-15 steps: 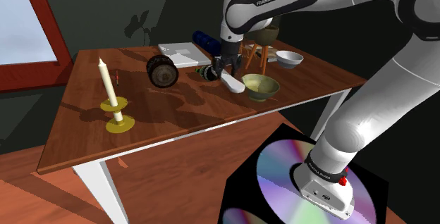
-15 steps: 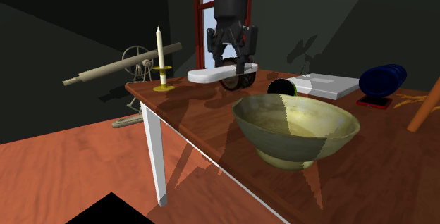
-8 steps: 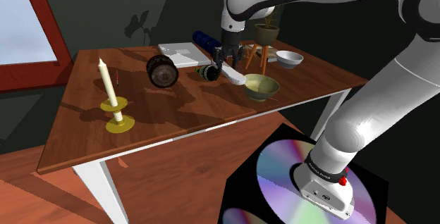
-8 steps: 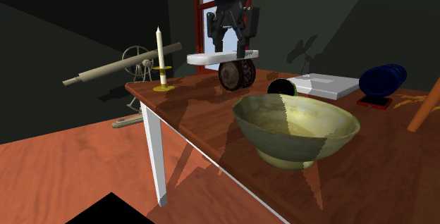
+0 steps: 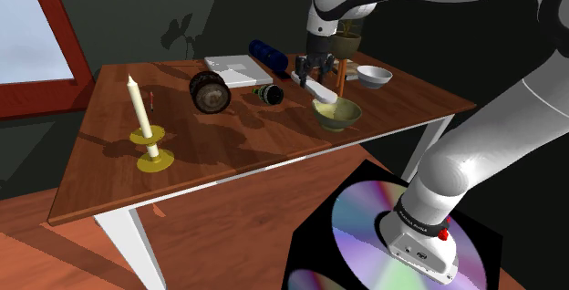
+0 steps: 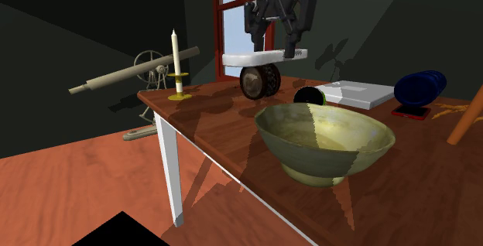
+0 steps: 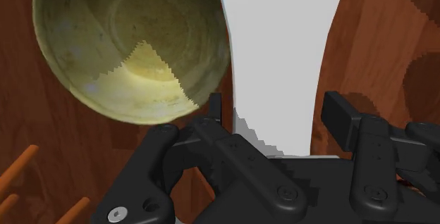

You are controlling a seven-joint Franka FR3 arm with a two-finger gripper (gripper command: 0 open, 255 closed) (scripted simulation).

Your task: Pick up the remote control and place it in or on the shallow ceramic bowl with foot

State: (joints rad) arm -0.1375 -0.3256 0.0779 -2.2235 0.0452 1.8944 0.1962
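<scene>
My black gripper (image 5: 313, 67) is shut on a plain white, flat remote control (image 5: 315, 88), which hangs above the table. In the second exterior view the remote (image 6: 263, 56) lies level under the gripper (image 6: 275, 45), higher than the olive-green footed bowl (image 6: 325, 140) and behind it. The bowl (image 5: 336, 112) stands upright and empty on the brown wooden table (image 5: 237, 156). In the wrist view the fingers (image 7: 214, 119) clasp the remote (image 7: 282, 60) by its long sides, around the gripper (image 7: 278, 127). There the bowl (image 7: 127, 39) lies beside the remote, which just overlaps its rim.
A candle on a yellow holder (image 5: 142, 124), a dark wheel-like roll (image 5: 209, 90), a tipped dark cup (image 5: 267, 93), a white flat box (image 5: 237, 67), a dark blue cylinder (image 5: 267, 53), a small white bowl (image 5: 374, 77) and a wooden plant stand (image 5: 342, 71) share the table.
The gripper has risen and carried the remote toward the shoulder view's right, from beside the tipped cup to a spot by the green bowl's rim. The bowl has not moved.
</scene>
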